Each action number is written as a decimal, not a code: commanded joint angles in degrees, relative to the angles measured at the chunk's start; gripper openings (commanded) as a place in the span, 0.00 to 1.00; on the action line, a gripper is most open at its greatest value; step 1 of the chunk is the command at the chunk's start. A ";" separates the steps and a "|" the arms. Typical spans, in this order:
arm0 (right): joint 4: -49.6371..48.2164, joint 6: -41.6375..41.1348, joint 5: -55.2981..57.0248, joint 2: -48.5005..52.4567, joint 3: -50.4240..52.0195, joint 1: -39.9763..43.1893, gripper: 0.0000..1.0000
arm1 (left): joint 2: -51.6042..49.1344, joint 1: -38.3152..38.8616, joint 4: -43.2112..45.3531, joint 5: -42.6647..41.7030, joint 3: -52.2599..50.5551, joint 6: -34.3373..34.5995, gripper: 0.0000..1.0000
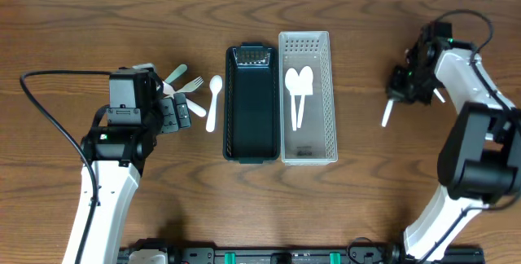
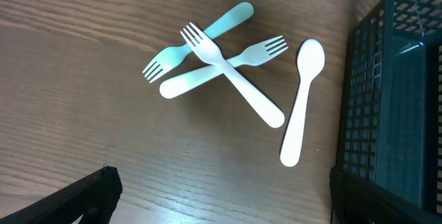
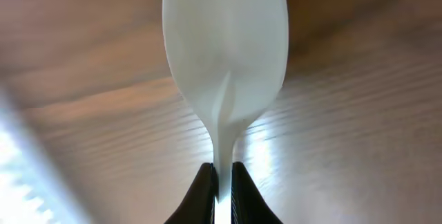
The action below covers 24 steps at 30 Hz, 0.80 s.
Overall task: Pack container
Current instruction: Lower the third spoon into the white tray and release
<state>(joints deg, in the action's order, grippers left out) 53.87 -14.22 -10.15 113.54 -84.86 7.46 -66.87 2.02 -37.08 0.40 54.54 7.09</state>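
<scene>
Two white spoons (image 1: 298,93) are lying in the white basket (image 1: 308,148). At its nine o'clock are sitting the black basket (image 1: 251,113), then a loose spoon (image 2: 300,106) and crossed forks (image 2: 221,61); at three o'clock, a held spoon (image 3: 224,51).

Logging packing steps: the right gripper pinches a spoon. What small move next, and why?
Probably swing the right gripper left toward the white basket: its spoon hangs over bare table, and two spoons already lie in that basket.
</scene>
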 commanded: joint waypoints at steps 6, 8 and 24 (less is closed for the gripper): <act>0.33 -5.62 -3.34 -13.88 -3.85 -14.40 0.01 | -0.11 -0.24 -0.02 0.26 1.09 0.02 0.98; -0.72 -8.04 -2.49 -13.03 -3.30 -18.40 0.01 | -0.11 -0.24 -0.02 0.26 1.09 0.02 0.98; -10.21 -4.31 9.51 -6.62 -4.22 -25.40 0.38 | -0.11 -0.24 -0.02 0.26 1.09 0.04 0.98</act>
<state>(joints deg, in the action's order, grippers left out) 44.07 -22.37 -8.19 110.32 -85.84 -22.02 -66.87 2.02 -37.08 0.38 54.54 7.09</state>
